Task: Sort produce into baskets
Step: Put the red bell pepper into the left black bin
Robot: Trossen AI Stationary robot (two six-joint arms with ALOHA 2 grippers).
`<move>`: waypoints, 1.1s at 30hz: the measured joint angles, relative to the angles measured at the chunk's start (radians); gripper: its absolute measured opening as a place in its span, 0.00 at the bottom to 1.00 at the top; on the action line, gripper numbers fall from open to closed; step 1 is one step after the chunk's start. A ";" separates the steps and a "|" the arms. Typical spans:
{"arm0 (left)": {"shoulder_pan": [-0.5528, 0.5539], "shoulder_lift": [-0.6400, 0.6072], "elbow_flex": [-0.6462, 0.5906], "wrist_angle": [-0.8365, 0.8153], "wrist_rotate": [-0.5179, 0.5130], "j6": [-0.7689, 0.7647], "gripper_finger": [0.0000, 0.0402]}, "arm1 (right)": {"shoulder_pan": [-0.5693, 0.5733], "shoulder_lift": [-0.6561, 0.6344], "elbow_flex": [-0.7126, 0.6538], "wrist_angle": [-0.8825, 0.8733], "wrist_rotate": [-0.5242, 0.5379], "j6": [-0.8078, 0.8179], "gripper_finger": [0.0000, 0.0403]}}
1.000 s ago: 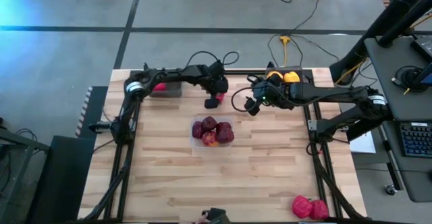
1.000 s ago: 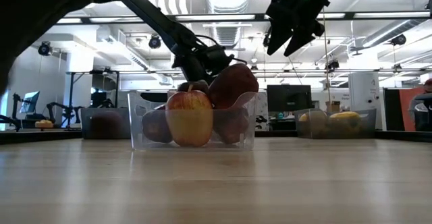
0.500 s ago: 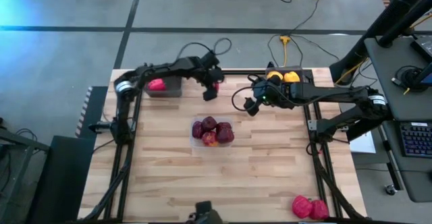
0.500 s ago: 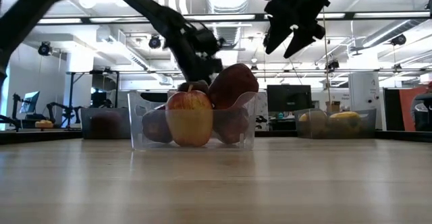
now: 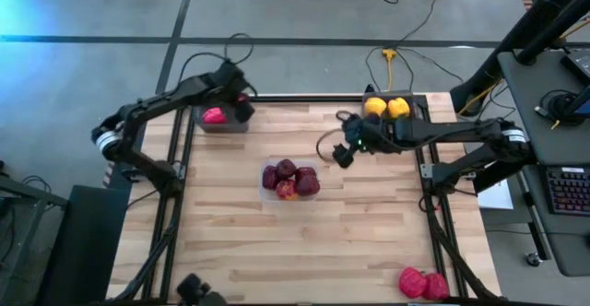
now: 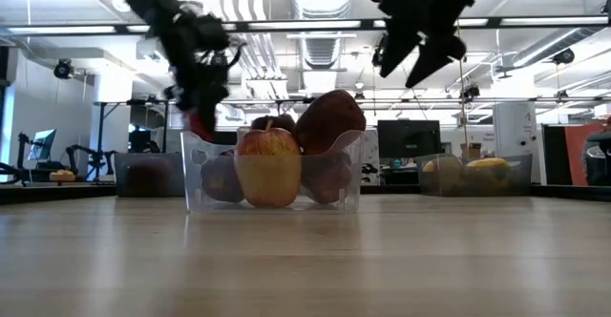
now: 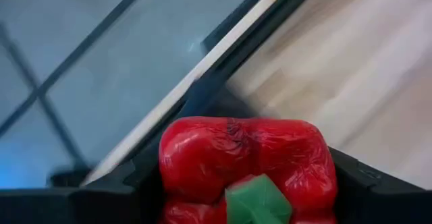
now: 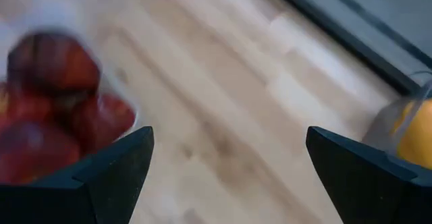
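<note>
Left gripper (image 7: 246, 204) pinches a red bell pepper (image 7: 246, 163), seemingly above the grey tray (image 5: 224, 120); an early release could drop it outside. Right gripper (image 8: 229, 177) hangs spread, empty

Red bell pepper (image 7: 246, 160) between dark fingers (image 7: 378, 190)
</note>
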 joint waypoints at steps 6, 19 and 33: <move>0.050 -0.007 -0.156 0.181 -0.021 -0.180 0.61 | 0.104 0.000 0.000 -0.211 -0.006 0.179 0.94; 0.055 0.067 -0.164 0.300 0.001 -0.249 0.98 | 0.425 0.022 -0.038 -0.340 -0.464 0.687 0.94; 0.051 -0.183 -0.165 0.339 0.059 -0.148 0.95 | 0.973 0.358 0.161 -0.333 -0.670 0.271 0.94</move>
